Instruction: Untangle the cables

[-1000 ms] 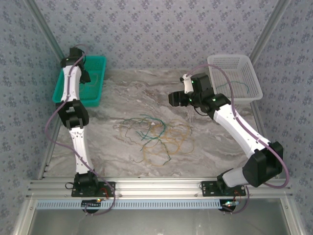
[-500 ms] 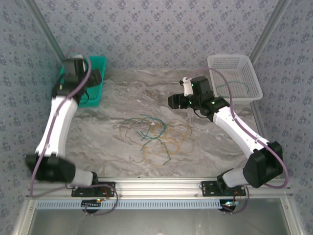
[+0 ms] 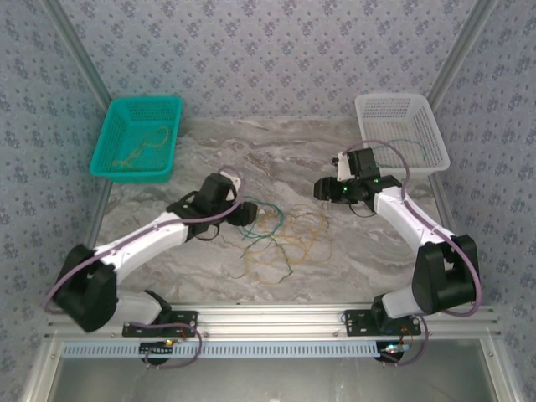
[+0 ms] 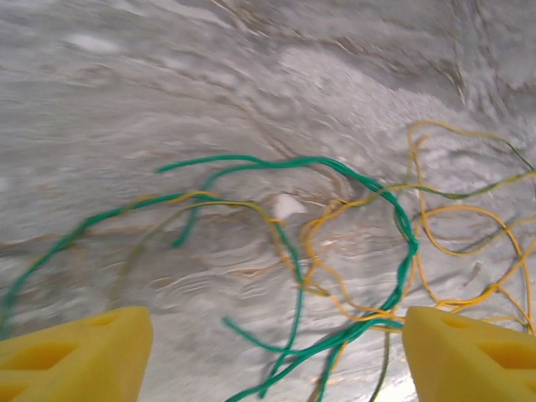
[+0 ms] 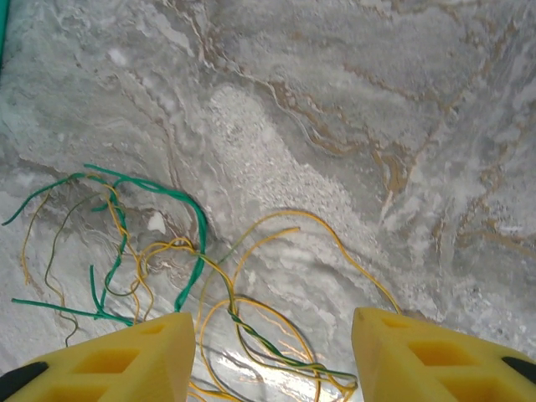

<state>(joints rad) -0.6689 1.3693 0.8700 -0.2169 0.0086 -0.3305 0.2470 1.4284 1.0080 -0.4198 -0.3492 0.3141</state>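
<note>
Well, orange cable (image 3: 138,149) in teal basket (image 3: 142,100).

A robot lab booth: patterned walls (image 3: 268,50) and aluminium frame (image 3: 276,320) enclosing a marble-look table (image 3: 251,146)

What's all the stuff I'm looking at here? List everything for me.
table: one, grey marble
green basket: one, teal-green, far left
white basket: one, white, far right
tangled cables: several, green and orange-yellow, middle of table
orange-tan cable: at least one, in the green basket
green cable: at least one, in the white basket
left hand: one, yellow-tipped, open, at tangle's left side
right hand: one, yellow-tipped, open, at tangle's right side
</note>
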